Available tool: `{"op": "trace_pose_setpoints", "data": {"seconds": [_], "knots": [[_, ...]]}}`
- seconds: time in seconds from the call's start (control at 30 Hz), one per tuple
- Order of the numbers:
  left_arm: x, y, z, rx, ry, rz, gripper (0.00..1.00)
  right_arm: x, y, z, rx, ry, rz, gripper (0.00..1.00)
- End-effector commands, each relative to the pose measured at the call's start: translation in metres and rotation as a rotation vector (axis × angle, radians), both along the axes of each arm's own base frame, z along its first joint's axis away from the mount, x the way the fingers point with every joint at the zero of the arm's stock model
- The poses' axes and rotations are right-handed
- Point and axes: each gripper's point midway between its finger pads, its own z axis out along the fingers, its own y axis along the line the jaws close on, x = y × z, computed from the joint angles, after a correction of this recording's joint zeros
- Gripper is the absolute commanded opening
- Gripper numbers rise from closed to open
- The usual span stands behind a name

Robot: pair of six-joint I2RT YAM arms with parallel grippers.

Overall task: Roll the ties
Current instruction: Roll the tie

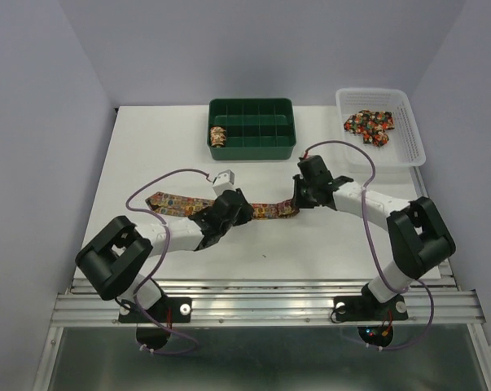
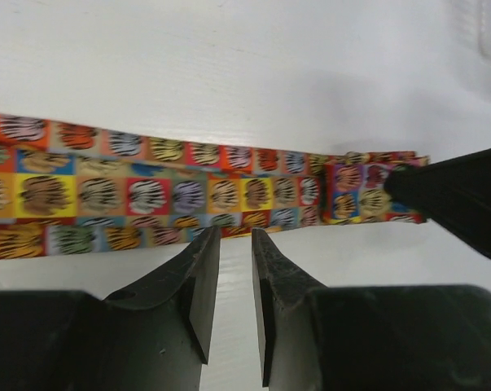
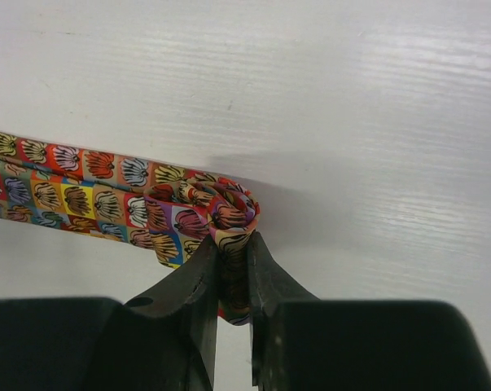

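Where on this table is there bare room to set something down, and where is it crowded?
Bare table lies left of the green tray, beyond the flat tie. It is also bare near the front edge, between the two arms. Crowded: the middle band, where the left claw sits over the tie and the right claw pinches its rolled end.

a tie (image 2: pixel 188 195) lies flat across the white table (image 2: pixel 245 65), running in from the left edge and narrowing toward the right; its print is small squares of red, orange, yellow and blue; its right end is doubled over into a short thick fold; the dark tip of the right gripper (image 2: pixel 408 189) touches that fold; at the bottom, the left gripper (image 2: pixel 235 235) has its fingers (image 2: pixel 198 277) a narrow gap apart, nothing between them, tips at the tie's near edge
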Motion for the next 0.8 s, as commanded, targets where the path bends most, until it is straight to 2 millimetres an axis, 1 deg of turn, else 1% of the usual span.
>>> {"op": "trace_pose_setpoints", "data": {"seconds": [0.0, 0.03, 0.07, 0.17, 0.23, 0.27, 0.3, 0.4, 0.47, 0.5, 0.53, 0.57, 0.6, 0.67, 0.7, 0.73, 0.77], "knots": [[0.001, 0.038, -0.005, 0.098, -0.013, 0.086, 0.33, 0.006, -0.023, 0.033, -0.128, -0.051, 0.009, 0.01], [0.0, 0.04, -0.007, 0.109, -0.007, 0.086, 0.33, 0.006, -0.024, 0.033, -0.134, -0.049, 0.014, 0.01], [0.002, 0.047, -0.007, 0.108, -0.004, 0.103, 0.33, 0.005, -0.025, 0.037, -0.141, -0.055, 0.018, 0.01], [0.005, 0.058, -0.009, 0.117, -0.003, 0.129, 0.33, 0.002, -0.028, 0.046, -0.153, -0.064, 0.039, 0.01], [0.006, 0.06, -0.008, 0.127, -0.006, 0.131, 0.33, -0.001, -0.031, 0.049, -0.173, -0.057, 0.05, 0.01], [0.008, 0.062, -0.009, 0.132, -0.004, 0.139, 0.33, 0.001, -0.033, 0.054, -0.189, -0.068, 0.054, 0.01], [0.01, 0.064, -0.009, 0.135, -0.002, 0.142, 0.33, 0.0, -0.039, 0.055, -0.218, -0.067, 0.045, 0.01], [0.013, 0.068, -0.012, 0.149, 0.01, 0.149, 0.33, -0.001, -0.046, 0.058, -0.258, -0.066, 0.046, 0.01], [0.014, 0.068, -0.013, 0.148, 0.017, 0.142, 0.33, -0.001, -0.05, 0.057, -0.294, -0.064, 0.061, 0.01], [0.014, 0.068, -0.013, 0.144, 0.019, 0.14, 0.33, 0.003, -0.056, 0.06, -0.326, -0.073, 0.046, 0.01], [0.014, 0.068, -0.012, 0.142, 0.017, 0.14, 0.33, 0.001, -0.063, 0.056, -0.369, -0.049, 0.04, 0.01], [0.014, 0.068, -0.012, 0.141, 0.018, 0.138, 0.33, 0.001, -0.067, 0.057, -0.391, -0.045, 0.028, 0.01], [0.015, 0.067, -0.011, 0.14, 0.014, 0.136, 0.33, 0.005, -0.07, 0.06, -0.412, -0.049, 0.017, 0.01], [0.015, 0.068, -0.011, 0.141, 0.017, 0.14, 0.33, 0.011, -0.082, 0.062, -0.494, -0.053, -0.02, 0.01], [0.016, 0.069, -0.012, 0.143, 0.021, 0.144, 0.33, 0.013, -0.085, 0.059, -0.521, -0.047, -0.024, 0.01], [0.016, 0.069, -0.013, 0.141, 0.024, 0.144, 0.33, 0.017, -0.087, 0.064, -0.533, -0.061, -0.037, 0.01], [0.016, 0.068, -0.013, 0.137, 0.025, 0.139, 0.33, 0.018, -0.09, 0.061, -0.559, -0.056, -0.024, 0.01]]}}
